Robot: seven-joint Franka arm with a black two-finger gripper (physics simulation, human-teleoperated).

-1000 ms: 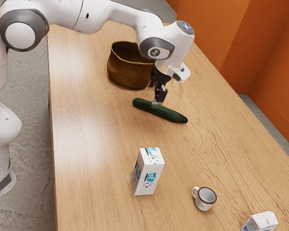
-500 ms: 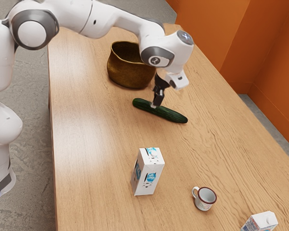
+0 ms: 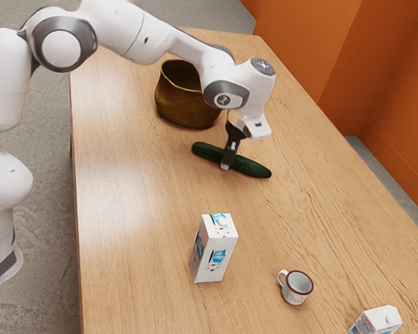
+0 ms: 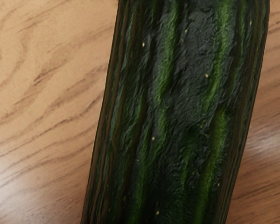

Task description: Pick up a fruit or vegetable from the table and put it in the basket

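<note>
Gripper (image 3: pixel 228 162) met cucumber (image 3: pixel 251 168) near mid-length, centre of exterior view, presumably for balanced lifting; jaw closure was indiscernible

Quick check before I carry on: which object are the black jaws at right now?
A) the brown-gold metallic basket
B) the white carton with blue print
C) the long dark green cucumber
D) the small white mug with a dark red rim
C: in the exterior view the black jaws are down at the middle stretch of the long dark green cucumber, between its two ends.
</note>
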